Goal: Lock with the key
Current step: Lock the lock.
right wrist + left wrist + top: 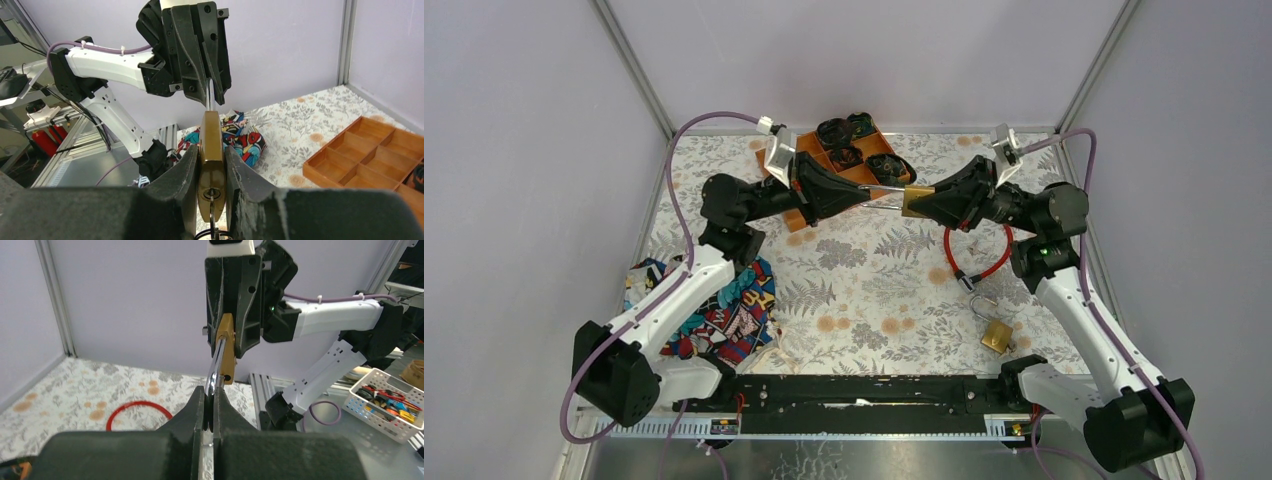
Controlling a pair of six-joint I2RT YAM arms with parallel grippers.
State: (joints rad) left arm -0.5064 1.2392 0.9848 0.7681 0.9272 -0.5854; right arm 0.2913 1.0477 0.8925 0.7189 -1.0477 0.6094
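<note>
A brass padlock (pixel 916 200) is held in the air above the table's far middle. My right gripper (pixel 927 206) is shut on its body (pixel 211 145). A key (pixel 210 207) sits in the keyhole on the padlock's underside, with a dark ring hanging from it. My left gripper (pixel 867 198) faces the right one and is shut on the steel shackle (pixel 216 367), which runs up to the brass body (pixel 227 347). In the right wrist view the left gripper (pixel 210 92) stands just above the padlock.
A red cable loop (pixel 977 250) lies on the floral mat below the right gripper. A second brass padlock (pixel 995 333) lies at the near right. A wooden tray (pixel 809 145) holding dark items stands at the back. A colourful cloth (pixel 729 310) lies at the near left.
</note>
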